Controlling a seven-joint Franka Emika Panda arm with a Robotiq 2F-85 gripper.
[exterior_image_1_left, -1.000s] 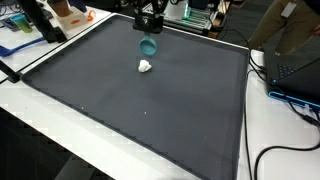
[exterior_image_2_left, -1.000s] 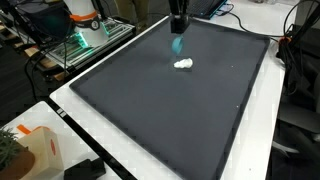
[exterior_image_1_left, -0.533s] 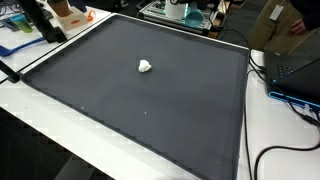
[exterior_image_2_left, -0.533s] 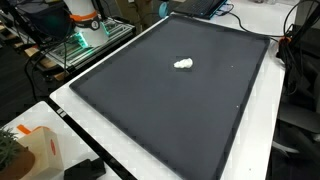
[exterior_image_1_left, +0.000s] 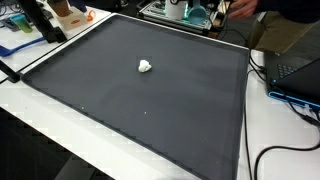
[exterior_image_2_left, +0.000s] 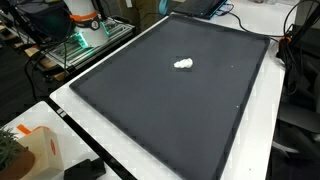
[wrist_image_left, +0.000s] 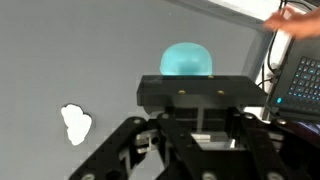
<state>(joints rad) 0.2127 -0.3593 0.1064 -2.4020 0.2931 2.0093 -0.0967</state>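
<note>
Hand (wrist_image_left: 197, 92) w/ teal cup (wrist_image_left: 187, 60) moved back to top of both ext. views, white lump (exterior_image_1_left: 146, 67) unmoved

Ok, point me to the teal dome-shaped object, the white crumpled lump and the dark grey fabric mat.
teal dome-shaped object (wrist_image_left: 187, 58), wrist view, middle of its curved top.
white crumpled lump (exterior_image_1_left: 146, 67), an exterior view, its centre.
dark grey fabric mat (exterior_image_2_left: 150, 110), an exterior view, bare middle.

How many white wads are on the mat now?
1. The wad lies alone on the mat, off centre; in the wrist view it sits left of the tool. None seems hidden.
</note>
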